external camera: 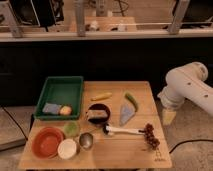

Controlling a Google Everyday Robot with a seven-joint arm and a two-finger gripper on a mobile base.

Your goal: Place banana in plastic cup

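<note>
The banana (101, 96), small, slim and yellow, lies on the wooden table (115, 155) just right of the green tray (60, 91). A pale green plastic cup (71, 128) stands near the table's front left, below the tray. My white arm (187, 90) reaches in from the right, beyond the table's right edge. The gripper (168, 116) hangs below the arm, beside the table's right edge, far from the banana and the cup. It holds nothing that I can see.
The tray holds a blue sponge (51, 108) and a round yellow-orange fruit (65, 110). Also on the table are a green vegetable (131, 99), a blue-grey cloth (126, 112), a dark bowl (97, 114), a red bowl (47, 142), a white cup (67, 148), a metal cup (86, 140), a white utensil (122, 131) and grapes (149, 136).
</note>
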